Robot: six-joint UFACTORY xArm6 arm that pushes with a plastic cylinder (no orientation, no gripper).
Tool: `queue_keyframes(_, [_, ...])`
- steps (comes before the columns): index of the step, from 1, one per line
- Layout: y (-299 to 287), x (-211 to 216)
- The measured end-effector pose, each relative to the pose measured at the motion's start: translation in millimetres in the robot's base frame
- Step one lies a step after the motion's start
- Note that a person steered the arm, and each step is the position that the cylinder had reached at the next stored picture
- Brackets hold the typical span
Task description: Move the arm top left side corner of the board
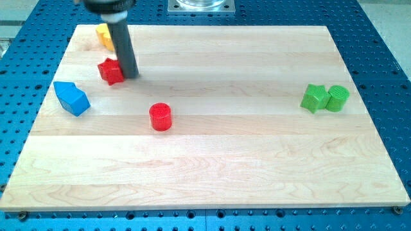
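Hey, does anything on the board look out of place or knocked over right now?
Nothing stands out. My tip rests against the red star block, near the yellow block at the board's top left. Every block sits flat and intact.

Surface pale wood, visible grain, smooth matt. Blue perforated metal base beneath. Rod dark, slight sheen. Red cylinder looks matt plastic.

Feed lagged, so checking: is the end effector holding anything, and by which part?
Nothing is held; the rod cannot grip. My tip stands on the board against the right side of the red star block, below the yellow block.
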State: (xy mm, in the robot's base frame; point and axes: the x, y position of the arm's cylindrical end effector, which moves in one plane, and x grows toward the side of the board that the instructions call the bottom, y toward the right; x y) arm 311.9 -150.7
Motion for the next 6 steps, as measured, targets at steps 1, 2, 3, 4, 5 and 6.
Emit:
queue_keyframes(1, [20, 42])
queue_keyframes(2, [12, -1])
queue_keyframes(3, [-43, -29])
queue_keyframes(4, [-104, -70])
queue_keyframes(5, [-148, -103])
queue_keyframes(6, [-141, -120])
